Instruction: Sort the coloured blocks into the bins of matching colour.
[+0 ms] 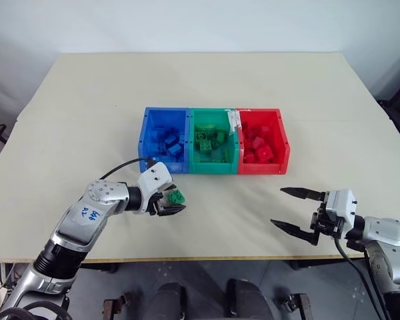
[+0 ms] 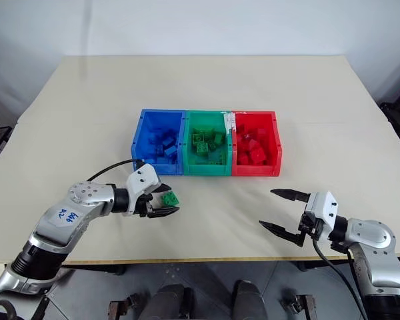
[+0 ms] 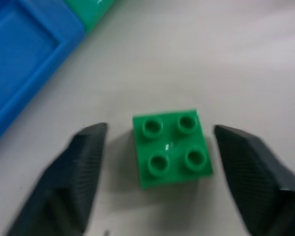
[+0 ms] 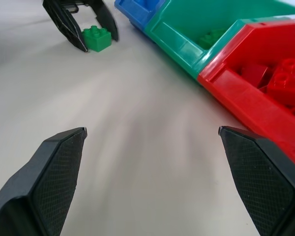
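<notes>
A green block lies studs-up on the table, a little in front of the blue bin. My left gripper straddles this block, one finger on each side with a gap showing at both, so it is open. The green bin and the red bin continue the row to the right. Each bin holds several blocks of its own colour. Well right of the block and nearer the table's front edge, my right gripper is wide open and empty, pointing left across the table.
The beige table stretches bare behind the bins and between the two grippers. A small white tag sticks up between the green and red bins. A black cable loops over the left forearm.
</notes>
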You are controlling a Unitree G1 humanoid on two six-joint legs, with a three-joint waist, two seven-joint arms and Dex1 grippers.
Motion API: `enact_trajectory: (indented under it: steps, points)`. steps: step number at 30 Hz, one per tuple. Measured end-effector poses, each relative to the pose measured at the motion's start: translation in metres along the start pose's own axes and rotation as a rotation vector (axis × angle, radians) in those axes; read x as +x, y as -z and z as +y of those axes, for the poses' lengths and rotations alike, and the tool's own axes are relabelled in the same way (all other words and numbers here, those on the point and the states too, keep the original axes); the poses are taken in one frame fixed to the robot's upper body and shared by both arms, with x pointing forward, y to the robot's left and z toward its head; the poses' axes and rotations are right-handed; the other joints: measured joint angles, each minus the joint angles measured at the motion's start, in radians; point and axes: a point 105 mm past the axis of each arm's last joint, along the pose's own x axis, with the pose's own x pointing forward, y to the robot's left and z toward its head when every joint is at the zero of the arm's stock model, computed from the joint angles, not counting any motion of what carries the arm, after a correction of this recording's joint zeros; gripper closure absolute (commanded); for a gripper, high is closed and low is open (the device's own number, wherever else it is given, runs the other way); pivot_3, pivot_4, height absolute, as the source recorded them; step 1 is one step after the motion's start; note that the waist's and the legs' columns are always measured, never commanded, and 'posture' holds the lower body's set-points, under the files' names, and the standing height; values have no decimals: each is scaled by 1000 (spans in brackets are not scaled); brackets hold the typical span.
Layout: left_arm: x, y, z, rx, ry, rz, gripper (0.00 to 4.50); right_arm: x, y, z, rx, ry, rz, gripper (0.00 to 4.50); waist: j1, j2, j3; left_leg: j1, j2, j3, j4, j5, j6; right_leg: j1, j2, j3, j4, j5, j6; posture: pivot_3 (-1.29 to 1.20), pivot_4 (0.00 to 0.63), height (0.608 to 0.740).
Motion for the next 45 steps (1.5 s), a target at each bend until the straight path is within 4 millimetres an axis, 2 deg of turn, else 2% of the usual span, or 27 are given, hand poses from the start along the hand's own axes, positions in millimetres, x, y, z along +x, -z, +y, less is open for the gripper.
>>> enact_trajectory:
  steps: [4,8,9,12,14,16,18,20,21,26,29,30,32,34,36,38,40,42,45]
  points:
    - [0,0,1,15,-2,-1,3007,-1,1,1,8,18,6,0,5,0,0,0,0,0,0,0,0,0,0,0,0,0,0,0,150,740]
    - [5,-7,5,38,0,-31,3016,-2,-3,-2,14,65,-7,0,11,0,0,-1,-1,-1,2,0,0,0,0,0,0,0,0,0,150,740]
    - [8,-18,6,34,7,-79,3016,-3,-6,-5,17,96,-21,0,14,0,0,-2,-1,-1,3,0,0,0,-1,-1,1,0,0,0,150,740]
    - [12,-67,4,64,54,-262,3016,-1,-19,-10,23,175,-93,0,17,-1,0,-3,-1,-2,5,0,0,0,-1,-1,1,0,1,0,150,740]
    - [11,-97,9,114,32,-339,3016,-1,-27,-15,59,257,-165,0,15,-1,0,-3,-1,-2,5,0,0,0,0,-1,2,0,1,0,150,740]
    - [16,-121,24,130,-34,-392,3016,-3,-29,-17,71,318,-184,0,13,0,0,-2,-2,-1,5,0,0,0,0,-1,2,0,1,0,150,740]
    - [26,-135,40,115,-94,-413,3016,-3,-29,-20,79,375,-202,0,12,0,0,-2,-3,0,5,0,0,0,0,-1,2,0,1,0,150,740]
    - [34,-141,48,113,-112,-408,3016,-3,-30,-21,74,399,-206,0,11,0,0,-2,-3,0,5,0,0,0,1,-1,2,0,1,0,150,740]
    - [39,-141,51,112,-117,-403,2666,-3,-30,-21,70,407,-203,0,10,0,0,-2,-3,0,5,0,0,0,1,-1,2,0,1,0,150,740]
    - [54,-131,51,145,-69,-360,1132,-3,-28,-23,70,428,-194,0,8,0,0,-3,-2,1,4,0,0,-1,2,-1,2,0,1,0,150,740]
    - [49,-130,55,195,-84,-363,170,-3,-29,-22,67,425,-195,0,8,0,0,-3,-2,1,4,0,0,-1,1,0,2,0,1,0,150,740]
    - [42,-127,58,216,-94,-367,29,-2,-30,-21,66,417,-197,0,7,0,0,-3,-1,1,4,0,0,-1,1,0,2,0,1,0,150,740]
    - [24,-111,64,257,-129,-387,29,0,-30,-19,65,396,-196,0,-2,0,0,-1,0,2,2,0,0,-1,2,1,2,0,1,0,150,740]
    - [5,-78,66,252,-138,-376,29,2,-27,-18,64,361,-184,0,-14,0,0,-1,1,2,1,0,0,-2,2,1,2,0,0,0,150,740]
    - [-14,-46,60,215,-106,-371,29,1,-23,-20,58,324,-158,0,-18,0,0,-1,1,1,1,0,0,-2,1,0,2,0,0,0,150,740]
    - [-36,-31,50,210,-76,-382,29,6,-21,-22,43,266,-143,0,-17,-1,0,-2,0,0,2,0,0,-2,0,0,2,0,0,0,150,740]
    - [-67,-11,36,218,-34,-349,29,12,-19,-25,10,183,-115,0,-20,-1,0,-1,0,0,2,0,1,-1,-2,0,1,0,0,0,150,740]
    - [-90,-2,34,201,-62,-350,29,11,-10,-33,-6,134,-65,0,-13,0,1,-1,-1,-2,3,-1,2,0,-3,-1,1,0,0,0,150,740]
    - [-102,-7,35,189,-115,-402,29,15,-13,-43,-38,93,-74,0,7,0,1,-2,-1,-3,5,-1,2,1,-4,-2,1,0,0,0,150,740]
